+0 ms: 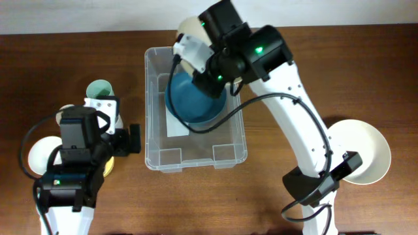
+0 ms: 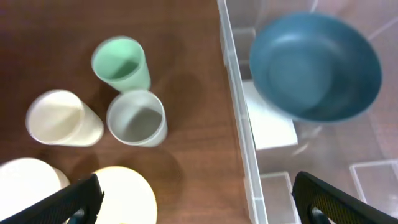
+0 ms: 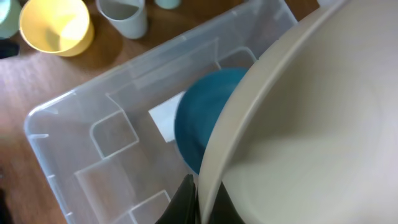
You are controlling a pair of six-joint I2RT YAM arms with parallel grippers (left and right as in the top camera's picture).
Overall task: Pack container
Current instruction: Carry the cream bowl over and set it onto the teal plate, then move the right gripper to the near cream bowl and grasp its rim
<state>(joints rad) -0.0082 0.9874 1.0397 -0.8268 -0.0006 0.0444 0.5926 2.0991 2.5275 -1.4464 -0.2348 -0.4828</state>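
Observation:
The clear container (image 1: 196,158) sits mid-table with a white label (image 1: 176,124) on its base. A blue bowl (image 1: 194,103) lies tilted inside its far half; it also shows in the left wrist view (image 2: 317,65) and the right wrist view (image 3: 202,118). My right gripper (image 1: 198,60) is shut on the rim of a cream bowl (image 3: 311,118), held on edge above the container's far end (image 3: 93,124). My left gripper (image 2: 199,208) is open and empty, over the table just left of the container wall (image 2: 239,118).
Left of the container stand a green cup (image 2: 121,62), a grey cup (image 2: 137,118) and a cream cup (image 2: 62,118), with a yellow bowl (image 2: 127,196) and a white bowl (image 2: 25,183) nearer. A large white bowl (image 1: 362,151) sits at the right.

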